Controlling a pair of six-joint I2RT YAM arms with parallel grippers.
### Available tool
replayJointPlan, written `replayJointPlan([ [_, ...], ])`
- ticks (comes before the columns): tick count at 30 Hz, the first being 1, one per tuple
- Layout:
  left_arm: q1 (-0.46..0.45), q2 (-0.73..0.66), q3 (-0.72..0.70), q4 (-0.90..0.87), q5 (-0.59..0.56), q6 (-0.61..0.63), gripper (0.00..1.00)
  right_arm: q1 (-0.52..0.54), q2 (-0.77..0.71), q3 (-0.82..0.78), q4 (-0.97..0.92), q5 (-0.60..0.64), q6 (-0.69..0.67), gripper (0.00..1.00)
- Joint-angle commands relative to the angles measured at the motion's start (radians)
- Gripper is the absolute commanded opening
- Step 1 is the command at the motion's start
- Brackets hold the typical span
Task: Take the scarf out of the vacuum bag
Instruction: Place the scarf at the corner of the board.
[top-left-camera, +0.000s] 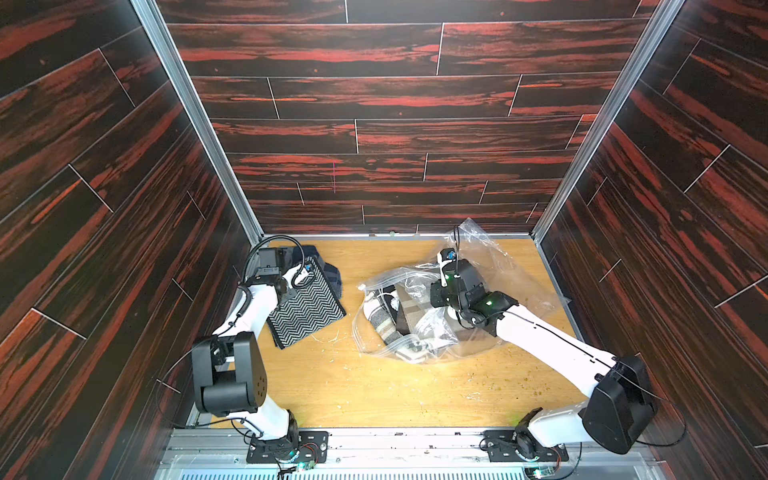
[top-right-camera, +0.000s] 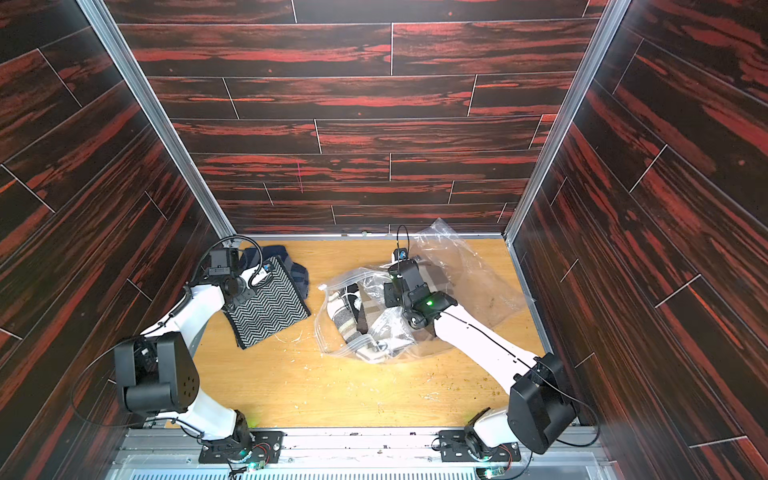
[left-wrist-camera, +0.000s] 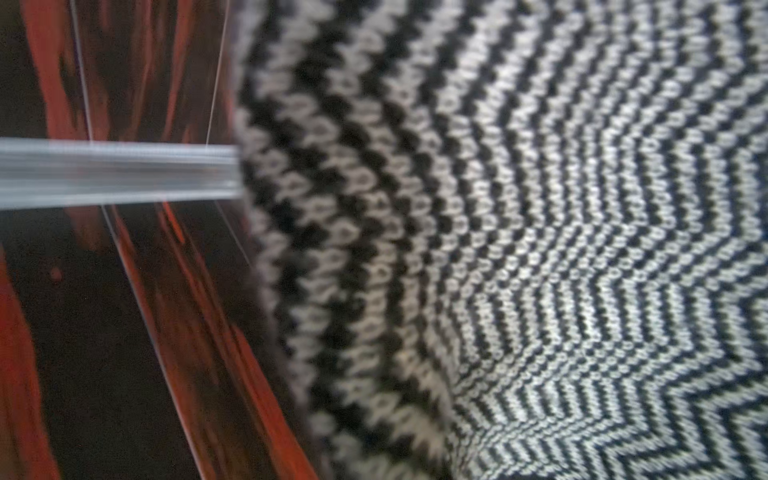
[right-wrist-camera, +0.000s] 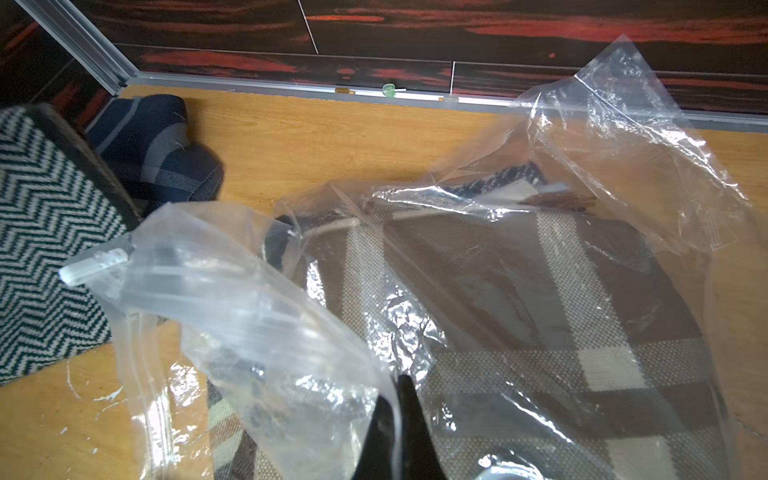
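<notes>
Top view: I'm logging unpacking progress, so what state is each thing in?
vacuum bag: open, crumpled, flap lifted
plaid scarf: inside the vacuum bag
herringbone scarf: outside, one edge raised
navy scarf: outside, on the table
left pincer: shut on herringbone scarf
right pincer: shut on vacuum bag

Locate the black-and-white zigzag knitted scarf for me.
In both top views, the zigzag scarf is at the wooden table's left side, overlapping a navy striped scarf.
</notes>
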Motion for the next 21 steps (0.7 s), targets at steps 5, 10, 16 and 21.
replayJointPlan([
  [5, 0.02, -0.016, 0.002, 0.142, 0.046, 0.198, 0.0, -0.03, 0.01, -0.025, -0.004, -0.046, -0.008, 0.0],
  [10, 0.06, -0.021, 0.069, 0.073, 0.138, 0.273, 0.0, -0.045, 0.007, -0.039, 0.002, -0.072, -0.01, 0.0],
  [16, 0.068, -0.003, 0.123, 0.077, 0.16, 0.345, 0.0, -0.055, 0.008, -0.052, 0.014, -0.093, -0.009, 0.0],
  [21, 0.068, 0.018, 0.181, 0.048, 0.211, 0.437, 0.0, -0.058, 0.014, -0.058, 0.025, -0.108, -0.002, 0.0],
])
